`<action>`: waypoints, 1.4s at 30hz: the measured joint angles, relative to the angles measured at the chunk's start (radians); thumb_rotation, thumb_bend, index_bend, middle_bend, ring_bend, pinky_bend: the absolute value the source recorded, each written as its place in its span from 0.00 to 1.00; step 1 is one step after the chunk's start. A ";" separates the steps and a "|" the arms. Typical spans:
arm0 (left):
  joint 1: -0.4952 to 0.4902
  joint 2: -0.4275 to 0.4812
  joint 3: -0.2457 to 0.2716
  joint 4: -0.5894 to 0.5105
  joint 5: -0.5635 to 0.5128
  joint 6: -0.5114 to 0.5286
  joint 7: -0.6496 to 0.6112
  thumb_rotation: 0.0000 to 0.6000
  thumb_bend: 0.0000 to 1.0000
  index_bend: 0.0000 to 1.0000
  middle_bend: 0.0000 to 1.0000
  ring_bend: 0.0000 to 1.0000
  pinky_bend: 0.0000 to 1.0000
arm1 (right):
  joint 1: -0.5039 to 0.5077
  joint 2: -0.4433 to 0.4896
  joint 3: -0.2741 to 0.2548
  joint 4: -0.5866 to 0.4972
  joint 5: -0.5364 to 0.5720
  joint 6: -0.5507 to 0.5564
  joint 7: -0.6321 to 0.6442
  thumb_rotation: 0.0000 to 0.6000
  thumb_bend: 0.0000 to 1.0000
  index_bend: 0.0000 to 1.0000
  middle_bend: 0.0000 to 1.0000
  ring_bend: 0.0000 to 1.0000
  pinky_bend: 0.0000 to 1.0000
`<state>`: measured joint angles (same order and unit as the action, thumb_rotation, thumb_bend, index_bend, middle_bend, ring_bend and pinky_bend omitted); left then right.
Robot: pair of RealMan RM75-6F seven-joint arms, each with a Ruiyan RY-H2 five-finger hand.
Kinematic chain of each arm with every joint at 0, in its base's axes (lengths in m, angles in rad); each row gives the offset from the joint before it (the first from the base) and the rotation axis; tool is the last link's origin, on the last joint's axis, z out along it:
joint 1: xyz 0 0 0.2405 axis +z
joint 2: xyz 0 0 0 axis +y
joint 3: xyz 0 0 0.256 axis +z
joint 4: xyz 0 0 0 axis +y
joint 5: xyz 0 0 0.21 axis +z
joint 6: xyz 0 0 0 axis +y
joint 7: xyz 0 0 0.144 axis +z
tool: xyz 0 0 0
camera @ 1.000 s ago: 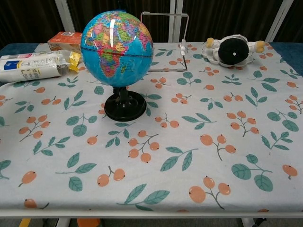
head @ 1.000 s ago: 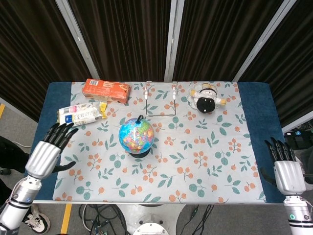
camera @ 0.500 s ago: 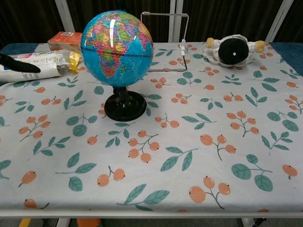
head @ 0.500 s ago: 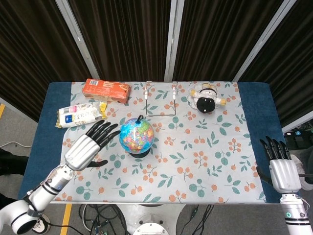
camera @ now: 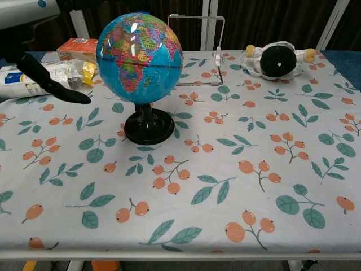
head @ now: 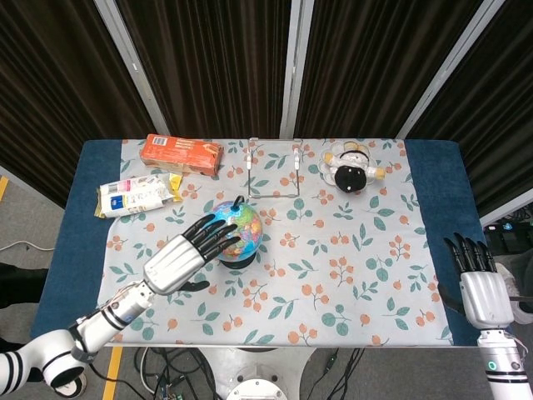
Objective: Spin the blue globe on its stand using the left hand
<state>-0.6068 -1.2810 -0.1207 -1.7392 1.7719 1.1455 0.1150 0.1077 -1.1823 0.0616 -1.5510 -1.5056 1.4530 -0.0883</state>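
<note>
With fingers spread and holding nothing, left hand [head: 187, 256] over the near-left side of the blue globe [head: 236, 229], fingertips [head: 225, 236] at or just over its surface; contact not clear. From the chest view, thumb [camera: 53, 86] well left of the ball and clear of it. Just beyond the fingertips, globe upright on its black stand [camera: 149, 126]. Farther out past the hand, snack packet [head: 138, 194] and orange box [head: 180, 154]. Beyond the globe, wire rack [head: 274, 171] and plush toy [head: 351, 171]. Far across the floral table [head: 358, 275], right hand [head: 482, 285] over the blue border at the table's right side, fingers apart, holding nothing.
</note>
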 measured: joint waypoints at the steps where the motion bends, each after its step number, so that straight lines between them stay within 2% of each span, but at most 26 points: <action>1: -0.006 -0.006 0.001 0.004 -0.004 -0.005 0.006 1.00 0.06 0.07 0.00 0.00 0.00 | 0.000 0.000 0.000 0.001 0.001 0.000 0.002 1.00 0.24 0.00 0.00 0.00 0.00; 12: -0.011 -0.024 0.023 0.033 -0.037 -0.006 0.057 1.00 0.06 0.07 0.00 0.00 0.00 | -0.002 -0.002 0.000 0.010 0.003 0.001 0.013 1.00 0.24 0.00 0.00 0.00 0.00; 27: -0.010 -0.031 0.044 0.044 -0.063 0.009 0.056 1.00 0.06 0.07 0.00 0.00 0.00 | -0.001 -0.003 -0.002 0.011 0.006 -0.003 0.016 1.00 0.24 0.00 0.00 0.00 0.00; 42: 0.062 0.019 0.069 0.046 -0.127 0.070 0.100 1.00 0.06 0.07 0.00 0.00 0.00 | 0.000 -0.007 -0.003 0.011 0.008 -0.009 0.012 1.00 0.24 0.00 0.00 0.00 0.00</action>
<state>-0.5450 -1.2621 -0.0513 -1.6929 1.6448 1.2155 0.2149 0.1080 -1.1894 0.0582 -1.5397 -1.4973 1.4441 -0.0767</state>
